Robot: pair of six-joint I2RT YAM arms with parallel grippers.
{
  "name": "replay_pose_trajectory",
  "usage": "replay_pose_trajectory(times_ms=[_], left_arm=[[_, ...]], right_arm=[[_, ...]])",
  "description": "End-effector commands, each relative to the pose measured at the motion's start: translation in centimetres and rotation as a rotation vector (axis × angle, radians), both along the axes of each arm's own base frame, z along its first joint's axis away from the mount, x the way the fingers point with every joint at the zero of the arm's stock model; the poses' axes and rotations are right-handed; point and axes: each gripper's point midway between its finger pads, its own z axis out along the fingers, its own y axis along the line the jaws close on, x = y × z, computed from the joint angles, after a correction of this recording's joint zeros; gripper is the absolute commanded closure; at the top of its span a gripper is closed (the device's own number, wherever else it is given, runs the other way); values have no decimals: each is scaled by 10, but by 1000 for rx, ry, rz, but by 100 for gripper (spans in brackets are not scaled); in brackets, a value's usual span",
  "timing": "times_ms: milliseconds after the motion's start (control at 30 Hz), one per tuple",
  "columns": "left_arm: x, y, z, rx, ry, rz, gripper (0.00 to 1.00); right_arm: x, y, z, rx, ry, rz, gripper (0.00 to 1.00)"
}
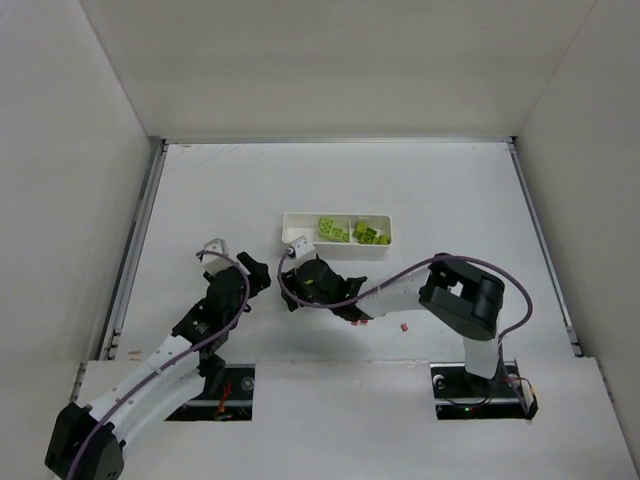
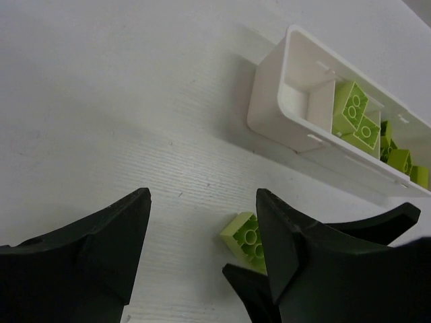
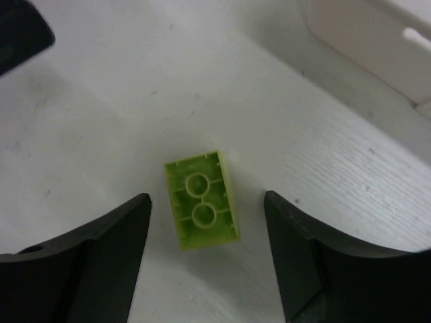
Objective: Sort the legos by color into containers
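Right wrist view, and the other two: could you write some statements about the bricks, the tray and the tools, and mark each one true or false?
1. The green brick between the right tool's fingers lies with its hollow underside up. True.
2. The right tool is shut on it. False: the jaws stand open, apart from the brick on both sides.
3. The white tray holds red pieces. False: only green bricks show in it.
4. A small red piece lies on the table. True.
5. The left tool holds a brick. False: it is open and empty.
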Motion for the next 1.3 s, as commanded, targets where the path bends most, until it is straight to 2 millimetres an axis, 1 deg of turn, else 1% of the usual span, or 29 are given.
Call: replay_pose_trajectory(times_ms=[0, 33, 67, 100, 133, 167, 267, 300, 367, 400, 433, 467, 533, 567, 600, 633, 667, 700, 733, 800, 833, 900, 933, 967, 1000, 1033, 1067, 1167, 1267], left_arm=[[-4, 0, -5, -6, 21, -2, 41], [-5, 0, -5, -7, 18, -5, 42], [-5, 0, -4, -11, 13, -6, 45], [-6, 0, -4, -11, 13, -6, 46], [-7, 1, -3, -8, 18, -8, 47], [-7, 0, -2, -6, 18, -12, 48], [-9, -4, 0, -17, 8, -36, 51], [-10, -13, 2, -30, 6, -69, 52], [-11, -25, 5, -42, 9, -120, 52], [-12, -39, 7, -57, 6, -174, 52], [-13, -52, 11, -72, -5, -220, 52], [-14, -58, 12, -75, -9, -240, 52], [-18, -81, 15, -73, -14, -314, 51], [-21, -93, 16, -64, -14, -356, 51], [-24, -100, 16, -54, -12, -380, 51], [-29, -117, 16, -41, -15, -432, 50], [-33, -127, 15, -33, -15, -463, 50], [-39, -142, 16, -28, -10, -511, 50], [-42, -148, 16, -21, -8, -535, 49], [-51, -165, 14, 6, 0, -596, 48], [-59, -177, 11, 29, 3, -636, 48], [-67, -190, 7, 50, 11, -675, 48], [-72, -198, 5, 63, 18, -699, 48], [-84, -219, -7, 121, 29, -754, 48], [-85, -220, -8, 126, 32, -757, 48], [-87, -224, -11, 141, 39, -770, 48], [-88, -225, -13, 151, 40, -774, 48], [-89, -230, -19, 178, 47, -788, 48], [-95, -240, -19, 193, 48, -822, 48]], right_arm=[[13, 22, 3, 40, -14, 7, 42], [14, 23, 3, 44, -15, 3, 48], [15, 22, 4, 46, -19, -8, 57], [16, 21, 6, 50, -23, -14, 62], [17, 20, 15, 64, -37, -24, 69], [18, 18, 22, 75, -46, -31, 71], [20, 0, 69, 143, -118, -73, 71], [25, -20, 96, 182, -158, -110, 71], [35, -43, 115, 205, -190, -155, 71], [49, -69, 126, 217, -213, -209, 71], [64, -96, 129, 213, -219, -275, 70], [74, -114, 126, 205, -216, -320, 70], [88, -140, 121, 192, -200, -388, 69], [99, -156, 116, 177, -193, -432, 69], [106, -164, 113, 169, -189, -457, 69], [116, -175, 105, 143, -181, -494, 69], [122, -182, 101, 128, -179, -515, 69], [132, -190, 95, 110, -172, -548, 68], [135, -193, 93, 103, -169, -559, 68], [147, -202, 88, 84, -171, -600, 68], [149, -205, 87, 76, -173, -612, 67], [152, -208, 85, 69, -173, -632, 66], [154, -210, 85, 68, -178, -645, 63], [156, -214, 89, 57, -200, -676, 45], [156, -215, 89, 57, -202, -678, 44], [157, -217, 93, 59, -213, -687, 36], [156, -217, 95, 61, -217, -688, 32], [148, -216, 100, 70, -227, -676, 23], [140, -219, 105, 93, -230, -681, 22]])
